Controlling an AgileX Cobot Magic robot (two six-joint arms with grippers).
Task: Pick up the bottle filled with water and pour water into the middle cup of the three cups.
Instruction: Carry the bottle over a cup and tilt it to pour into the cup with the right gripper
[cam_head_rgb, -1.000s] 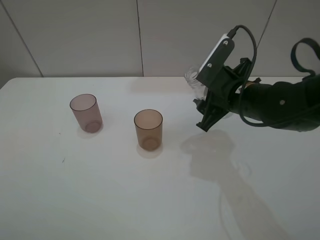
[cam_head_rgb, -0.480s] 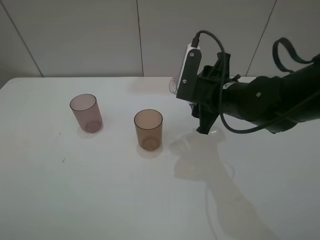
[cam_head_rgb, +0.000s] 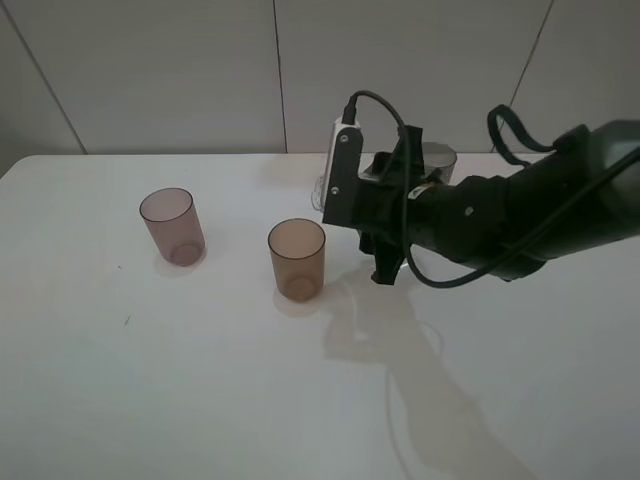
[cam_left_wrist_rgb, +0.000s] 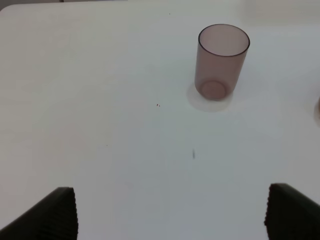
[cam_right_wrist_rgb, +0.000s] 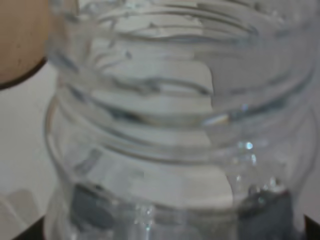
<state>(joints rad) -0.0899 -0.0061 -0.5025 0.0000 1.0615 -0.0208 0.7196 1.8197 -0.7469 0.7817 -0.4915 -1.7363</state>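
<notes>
**A:** Where is the bottle (cam_right_wrist_rgb: 170, 125), and what holds it?

**B:** The right tool (cam_right_wrist_rgb: 175, 220) is clenched on its lower body. It carries the bottle in the air just beside the middle cup (cam_head_rgb: 296, 258), on the side away from the pinkish cup (cam_head_rgb: 171, 225). The open neck seems to lean toward the middle cup, I think to bring water over its rim.

**A:** Does water come out?

**B:** I see no stream. In the right wrist view the brown rim is near the neck, not under it.

**A:** Is there room to move?

**B:** Yes. The bench (cam_head_rgb: 150, 380) is bare between the middle cup and the pinkish one. The dark grey cup (cam_head_rgb: 435, 160) stands behind the arm, well apart from the middle cup. The left tool (cam_left_wrist_rgb: 175, 220) is released, holds nothing, and is far from the middle cup. The only risk I judge is that the arm touches the middle cup's rim.
</notes>
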